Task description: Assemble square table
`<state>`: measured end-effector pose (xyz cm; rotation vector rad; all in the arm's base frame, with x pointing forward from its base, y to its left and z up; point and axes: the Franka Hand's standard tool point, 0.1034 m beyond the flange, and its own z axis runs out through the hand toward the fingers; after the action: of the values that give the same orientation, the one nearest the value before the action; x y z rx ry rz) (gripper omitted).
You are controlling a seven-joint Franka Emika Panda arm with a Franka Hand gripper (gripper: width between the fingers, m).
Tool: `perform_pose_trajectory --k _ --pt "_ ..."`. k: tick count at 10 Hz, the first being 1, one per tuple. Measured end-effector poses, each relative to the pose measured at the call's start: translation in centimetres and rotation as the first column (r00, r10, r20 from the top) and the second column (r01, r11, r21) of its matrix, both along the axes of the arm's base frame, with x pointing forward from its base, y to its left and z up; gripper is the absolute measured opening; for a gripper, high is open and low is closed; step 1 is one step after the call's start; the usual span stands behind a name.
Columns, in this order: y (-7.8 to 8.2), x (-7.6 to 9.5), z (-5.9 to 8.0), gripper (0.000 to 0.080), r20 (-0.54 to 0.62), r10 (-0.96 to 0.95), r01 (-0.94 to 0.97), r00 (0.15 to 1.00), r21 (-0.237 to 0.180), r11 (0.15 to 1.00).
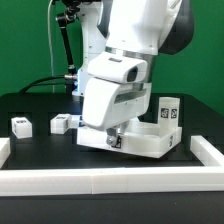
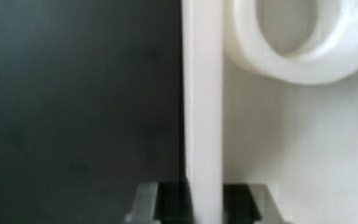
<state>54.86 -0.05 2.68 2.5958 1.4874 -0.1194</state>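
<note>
1. White plastic filled the middle of the exterior view: the square table [image 1: 150, 141] was held just off the black table [image 1: 30, 105], a little to the exterior view's right of centre.
2. The arm [image 1: 125, 60] came down over the slab's left end, and the gripper [image 1: 113, 140] sat near the middle of the slab's near edge, its tips mostly hidden by the wrist body.
3. Two short tagged legs [image 1: 22, 125] [image 1: 62, 123] lay well apart from the slab, toward the exterior view's left.
4. A tagged white leg [image 1: 168, 112] stood in the slab's far right corner.
5. A white barrier rail [image 1: 110, 182] ran along the near side.
6. In the wrist view, the gripper [image 2: 199, 203] was clamped on the slab's raised rim [image 2: 202, 100], one of the dark fingers [image 2: 155, 205] pressed against each face of it.
7. Beside the rim lay the slab's inner surface [image 2: 291, 140], with a raised round ring [image 2: 291, 72] moulded on it; on the rim's other side was dark table.
</note>
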Motion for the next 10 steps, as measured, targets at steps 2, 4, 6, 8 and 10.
perform_pose_trajectory --k 2,4,6,8,10 --pt "1.2 1.8 -0.1 0.0060 -0.003 0.040 -0.040 0.999 -0.004 0.999" --pt "0.7 1.5 -0.3 0.0060 -0.007 0.038 -0.038 0.999 -0.008 0.999" --pt "0.5 1.5 -0.3 0.0060 -0.012 0.061 -0.061 0.998 -0.013 0.998" --pt "0.8 1.9 -0.4 0.0060 -0.038 0.223 -0.224 0.974 -0.029 0.974" --pt "1.5 3.3 -0.7 0.0060 -0.065 0.369 -0.372 0.927 -0.039 0.928"
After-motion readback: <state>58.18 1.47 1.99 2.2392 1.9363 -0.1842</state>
